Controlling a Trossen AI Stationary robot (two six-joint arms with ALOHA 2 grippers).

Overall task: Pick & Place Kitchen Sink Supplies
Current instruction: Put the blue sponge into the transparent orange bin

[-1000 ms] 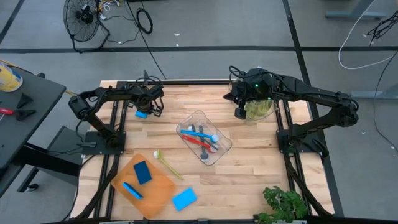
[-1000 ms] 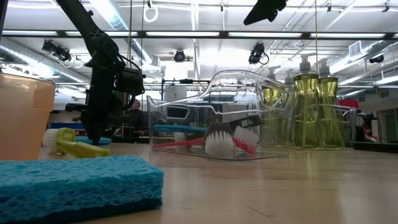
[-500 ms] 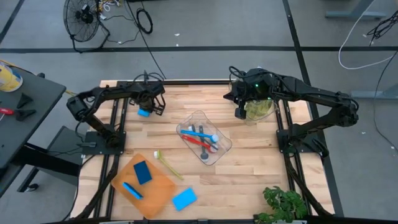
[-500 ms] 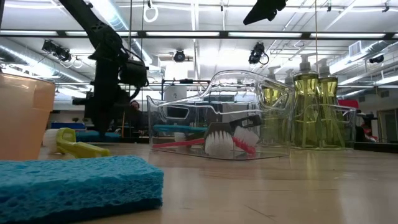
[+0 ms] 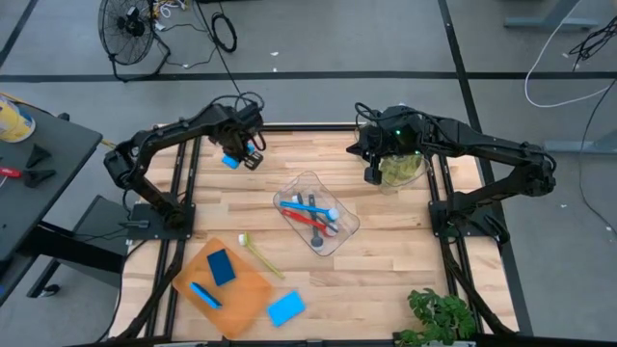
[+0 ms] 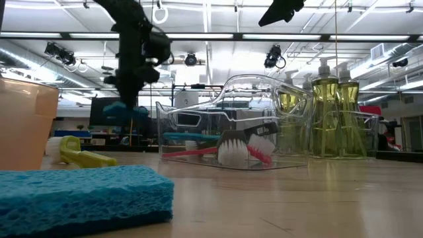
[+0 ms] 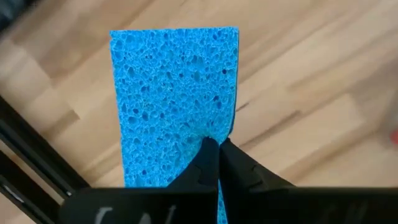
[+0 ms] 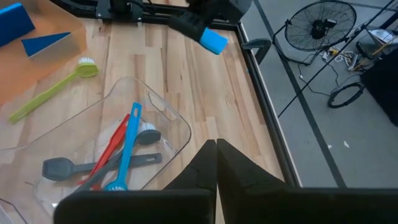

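Note:
My left gripper (image 5: 243, 152) is shut on a flat blue sponge (image 7: 174, 93) and holds it in the air over the table's far left part; the sponge also shows in the high view (image 5: 231, 161) and the low view (image 6: 125, 109). My right gripper (image 5: 372, 175) is shut and hangs by a clear tub of yellow-green soap bottles (image 5: 401, 166). Red, blue and grey brushes (image 5: 313, 212) lie in a clear tub at mid-table. A yellow-green brush (image 5: 258, 253) and a second sponge (image 5: 286, 307) lie flat on the wood. My left gripper pinches the sponge between its two fingers at one long edge (image 7: 231, 127), near a corner. The fingers (image 7: 208, 155) come from above, pointing down. The sponge is lifted clear of the table and hangs below the fingers (image 6: 132, 79), its broad face toward the wrist camera.
An orange tray (image 5: 246, 299) at the near left holds a dark blue sponge (image 5: 221, 266) and a lighter blue sponge (image 5: 203, 294). A green plant (image 5: 439, 314) stands at the near right corner. Bare wood lies between the tubs and along the near right.
My left gripper has risen and moved a little toward the far edge and the right, turning as it went. It has closed on the sponge, which has gone from lying on the table to hanging clear above it. The right arm has kept still.

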